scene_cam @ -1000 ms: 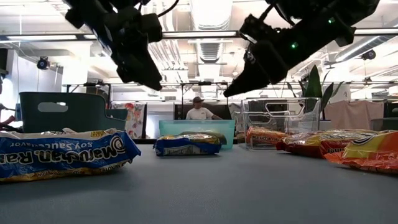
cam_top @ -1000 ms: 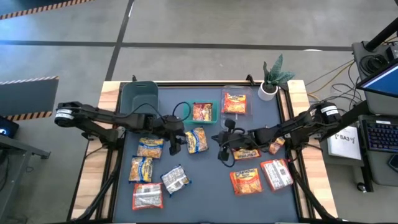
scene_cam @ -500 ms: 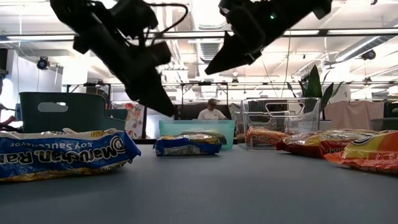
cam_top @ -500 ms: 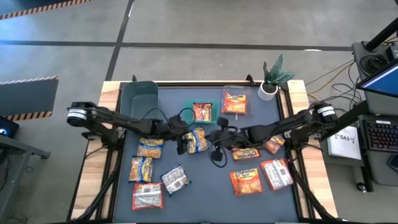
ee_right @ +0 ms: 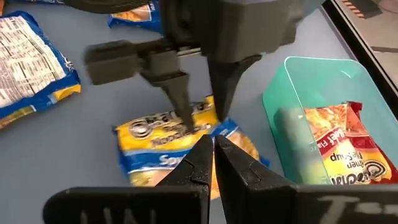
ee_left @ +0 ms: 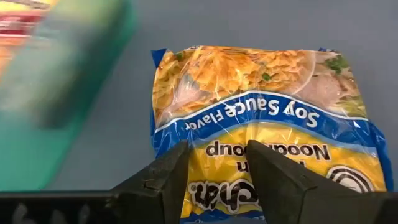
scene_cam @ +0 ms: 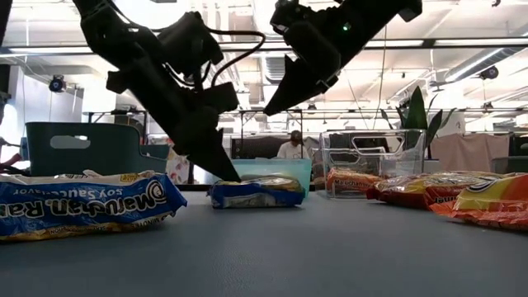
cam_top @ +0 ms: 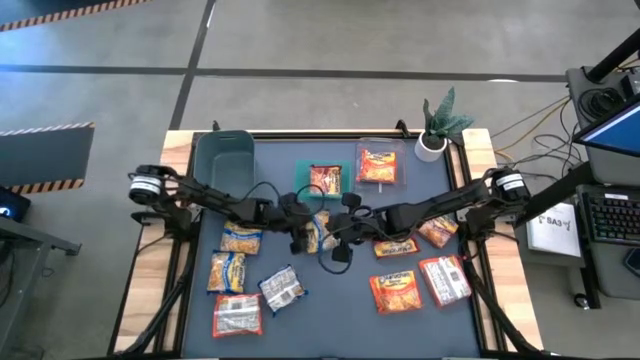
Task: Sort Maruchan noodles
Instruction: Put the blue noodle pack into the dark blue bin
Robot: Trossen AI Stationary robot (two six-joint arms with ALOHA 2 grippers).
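A yellow-and-blue noodle packet lies flat on the table's middle, just near of the teal bin. My left gripper is open and comes down on the packet at a slant from the table's left. Its two fingertips stand over the packet's yellow end. My right gripper is shut and holds nothing. It hangs well above the table, just right of the same packet. My left gripper has its fingertips down at the top face of the yellow-and-blue packet, slanting in from above and from the table's left. Whether they touch the wrapper I cannot tell. The packet lies flat on the table.
More yellow packets and grey-white ones lie at the near left, orange ones at the near right. A dark bin stands at the far left. The teal bin and a clear bin each hold an orange packet. A potted plant stands at the far right.
My left gripper has sunk from high above the table down onto the yellow-and-blue packet, going a little toward the table's right. My right gripper, still shut, has risen a little and gone toward the table's left, ending over the same packet.
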